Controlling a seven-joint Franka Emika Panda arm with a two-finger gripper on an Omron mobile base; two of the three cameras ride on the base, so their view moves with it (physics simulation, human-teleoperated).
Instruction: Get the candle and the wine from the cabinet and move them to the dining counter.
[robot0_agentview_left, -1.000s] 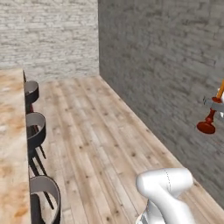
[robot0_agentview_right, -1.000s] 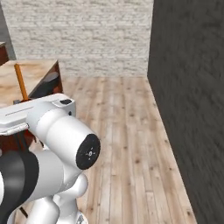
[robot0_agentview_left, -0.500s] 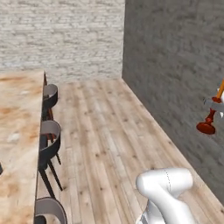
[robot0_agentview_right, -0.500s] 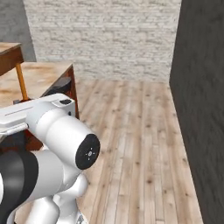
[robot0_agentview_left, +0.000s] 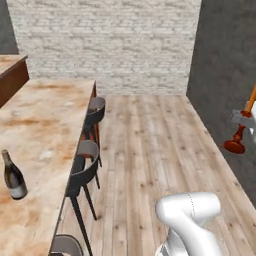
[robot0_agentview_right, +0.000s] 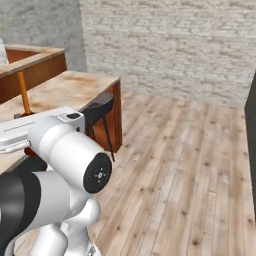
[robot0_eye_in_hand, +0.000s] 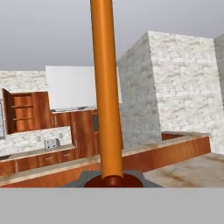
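Observation:
My gripper (robot0_agentview_left: 243, 119) is shut on the candle (robot0_agentview_left: 240, 131), a thin orange taper in a dark red flared holder, held upright at the right edge of the left base view. The hand view looks straight up the taper (robot0_eye_in_hand: 106, 87) from its holder (robot0_eye_in_hand: 113, 180). The candle's orange stem (robot0_agentview_right: 22, 92) also rises behind my arm in the right base view. The wine (robot0_agentview_left: 13, 176), a dark bottle with a pale label, stands upright on the dining counter (robot0_agentview_left: 45, 125) at the left. Far off, an open reddish-brown shelved unit (robot0_eye_in_hand: 24, 111) may be the cabinet; I cannot tell.
Dark stools (robot0_agentview_left: 86, 165) line the dining counter's edge (robot0_agentview_right: 75, 82), one showing as (robot0_agentview_right: 99, 105). A wooden plank floor (robot0_agentview_left: 145, 150) runs between the stools and a dark grey wall (robot0_agentview_left: 225, 60). A pale brick wall (robot0_agentview_left: 105, 45) closes the far end.
The whole scene has swung as the base turned: the dining counter, stools and wine bottle have slid into view from the left. The candle stays in the shut gripper.

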